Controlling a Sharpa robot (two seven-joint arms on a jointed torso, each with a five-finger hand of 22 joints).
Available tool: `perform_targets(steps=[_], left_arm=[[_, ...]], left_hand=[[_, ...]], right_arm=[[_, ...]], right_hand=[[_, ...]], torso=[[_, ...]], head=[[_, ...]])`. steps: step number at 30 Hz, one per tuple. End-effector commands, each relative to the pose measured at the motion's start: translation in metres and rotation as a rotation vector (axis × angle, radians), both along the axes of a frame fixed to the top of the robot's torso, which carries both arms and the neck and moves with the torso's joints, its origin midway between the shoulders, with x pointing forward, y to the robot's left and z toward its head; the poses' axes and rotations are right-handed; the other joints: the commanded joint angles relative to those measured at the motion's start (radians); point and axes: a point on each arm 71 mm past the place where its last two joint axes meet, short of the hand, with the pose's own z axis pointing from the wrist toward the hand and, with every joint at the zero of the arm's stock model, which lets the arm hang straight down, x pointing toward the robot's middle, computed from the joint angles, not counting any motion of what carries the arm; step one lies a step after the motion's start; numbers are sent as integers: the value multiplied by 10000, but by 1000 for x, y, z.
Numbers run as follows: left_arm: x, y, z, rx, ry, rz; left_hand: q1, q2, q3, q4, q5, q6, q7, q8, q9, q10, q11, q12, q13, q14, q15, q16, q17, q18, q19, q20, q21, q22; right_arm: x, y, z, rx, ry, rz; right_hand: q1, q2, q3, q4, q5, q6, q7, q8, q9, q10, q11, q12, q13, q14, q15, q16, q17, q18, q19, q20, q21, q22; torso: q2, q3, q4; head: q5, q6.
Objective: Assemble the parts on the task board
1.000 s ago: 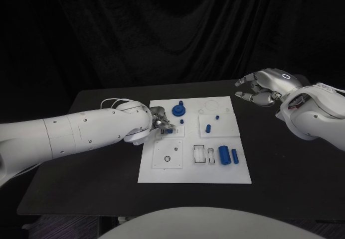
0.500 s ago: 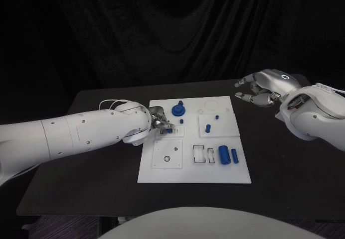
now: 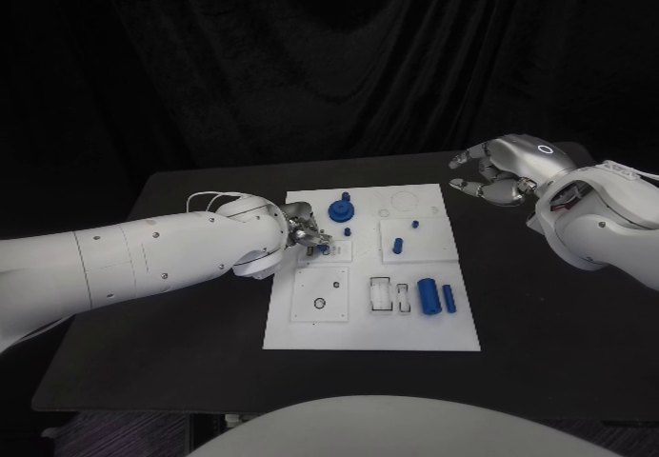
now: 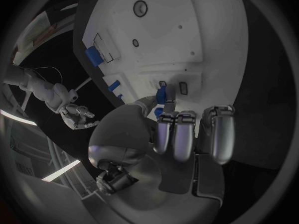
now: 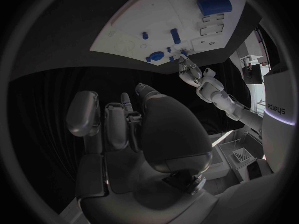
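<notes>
The white task board [image 3: 360,328] lies mid-table. My left hand [image 3: 302,236] hovers over its left side and pinches a small blue part [image 3: 320,249] between thumb and a finger. In the left wrist view that blue part [image 4: 161,93] sits just over small rectangular slots in the board [image 4: 187,30], with my fingers [image 4: 177,134] behind it. My right hand [image 3: 491,173] hangs off the board's far right corner, fingers apart, holding nothing. The right wrist view shows this hand [image 5: 124,119] far from the board [image 5: 149,20].
On the board stand a blue gear-like piece [image 3: 341,209], a small peg [image 3: 349,231], a peg [image 3: 395,245], a thick blue cylinder [image 3: 429,295] and a thin one [image 3: 449,298]. Black table [image 3: 179,324] surrounds the board.
My left hand has barely moved with the blue part in it. The right hand has stayed in place.
</notes>
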Motion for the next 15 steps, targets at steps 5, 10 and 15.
perform_targets(steps=[5, 10, 15], left_arm=[[0, -3, 0, -102, -292, -144], [0, -2, -2, -134, -355, -24], [-1, -3, -6, -143, -313, 7]], left_hand=[[0, -41, 83, 0, 49, 4, -47, -19, 21, 1026, -59, 26, 2630, 1039, -26, 26, 2633, -9, 16, -14, -1, 1274], [0, -41, 83, 0, 49, 4, -47, -19, 21, 1026, -59, 26, 2630, 1039, -26, 26, 2633, -9, 16, -14, -1, 1274], [-6, -43, 90, 5, 48, 8, -47, -20, 24, 1026, -60, 26, 2630, 1039, -27, 26, 2633, -10, 19, -14, 1, 1277]], right_arm=[[0, -1, -2, -72, 108, -162], [1, -2, -3, 7, 212, -218], [1, -4, -3, 104, 327, -298]], right_hand=[[105, 12, 7, -68, 56, 87, -15, -61, -14, 589, 61, -52, 2191, 487, 79, -23, 140, -95, -74, 0, -20, 994], [110, 12, 19, -75, 81, 92, -12, -65, -21, 585, 64, -56, 2188, 483, 81, -40, 124, -90, -82, 2, -49, 986], [113, 14, 27, -79, 93, 95, -10, -68, -25, 590, 66, -51, 2193, 482, 82, -45, 120, -85, -90, 3, -76, 978]], torso=[[2, 3, 8], [-6, 14, 6], [-7, 14, 4]], head=[[23, -1], [2, -1], [3, -1]])
